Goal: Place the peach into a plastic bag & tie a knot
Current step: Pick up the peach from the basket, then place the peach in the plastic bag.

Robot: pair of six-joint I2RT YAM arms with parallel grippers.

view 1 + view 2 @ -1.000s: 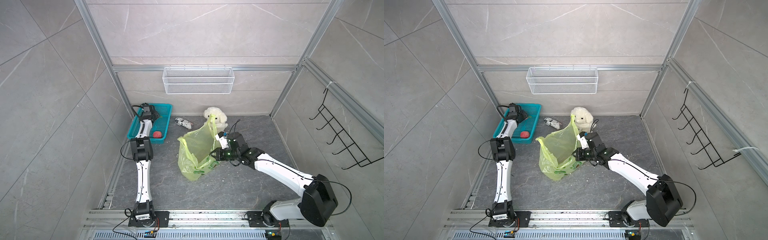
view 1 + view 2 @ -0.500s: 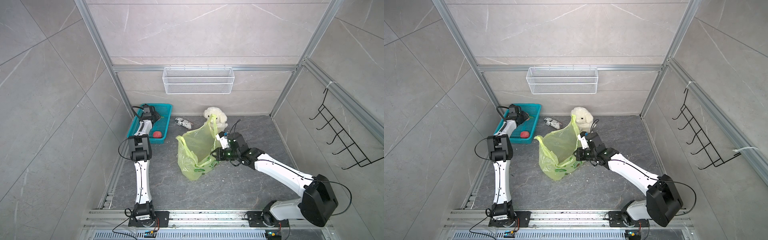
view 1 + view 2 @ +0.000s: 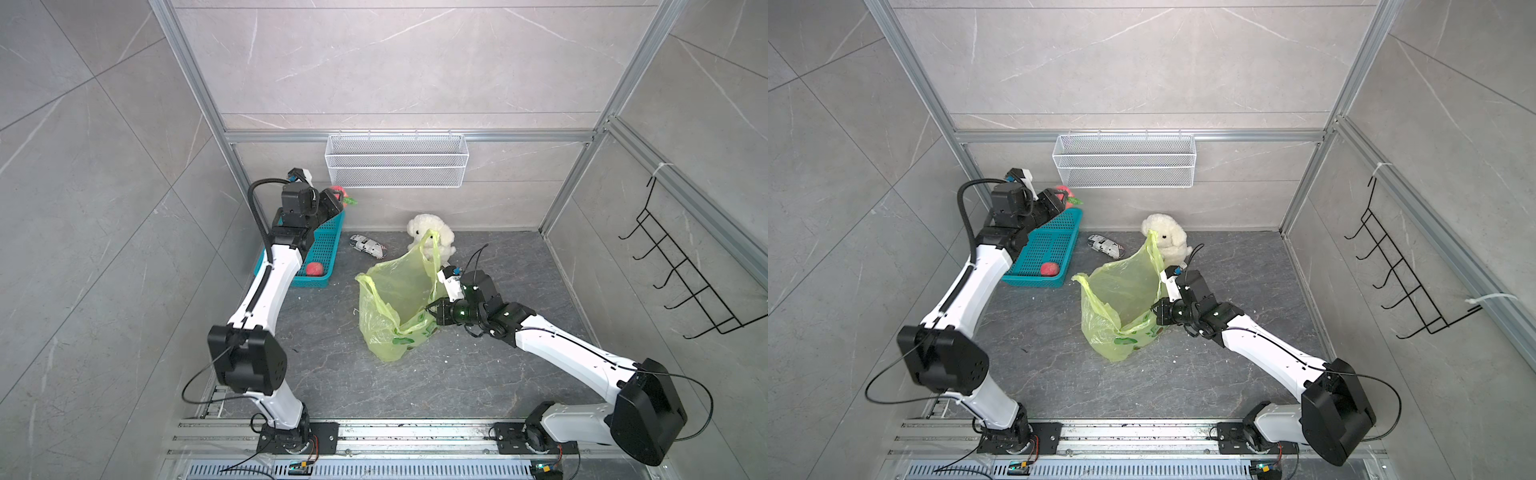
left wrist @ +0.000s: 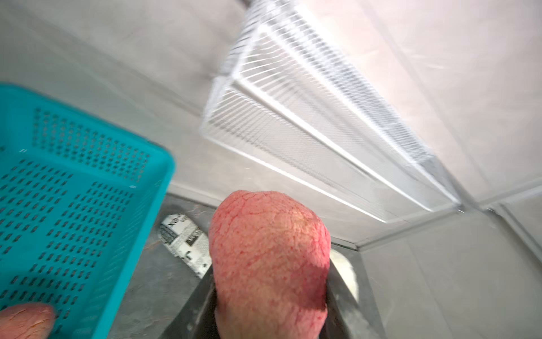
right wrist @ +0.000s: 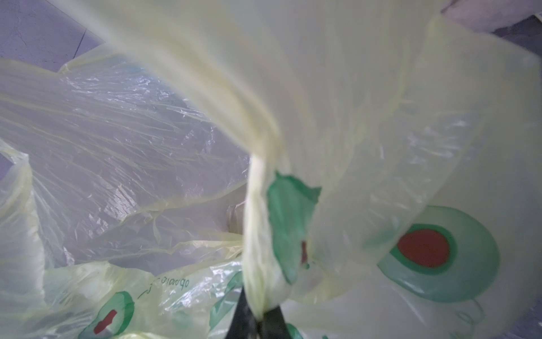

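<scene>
the left gripper is up in the air over the far end of the teal basket, close to the back wall. its fingers press on opposite sides of the peach and pinch it between them. in both top views the peach sits at the tip of the gripper, clear of the basket, with its green leaf on the side turned toward the wire shelf. the teal basket lies on the floor along the left wall with its long axis running front to back. a second red fruit rests inside it near the front end. a rolled printed packet lies on the floor just to the right of the basket. the plastic bag stands on the floor near the middle, well apart from the peach. its long axis is roughly upright and its mouth is open and faces up. one handle loop points up toward the back wall, in front of the plush dog. the other handle loop sits lower on the left rim, so the two loops stand apart. printed avocado pictures show on the lower front of the bag. the right gripper meets the bag at its right rim. in the right wrist view its fingers are pressed together on a bunched yellow-green strip of the bag. a black hook rack hangs on the right wall.
</scene>
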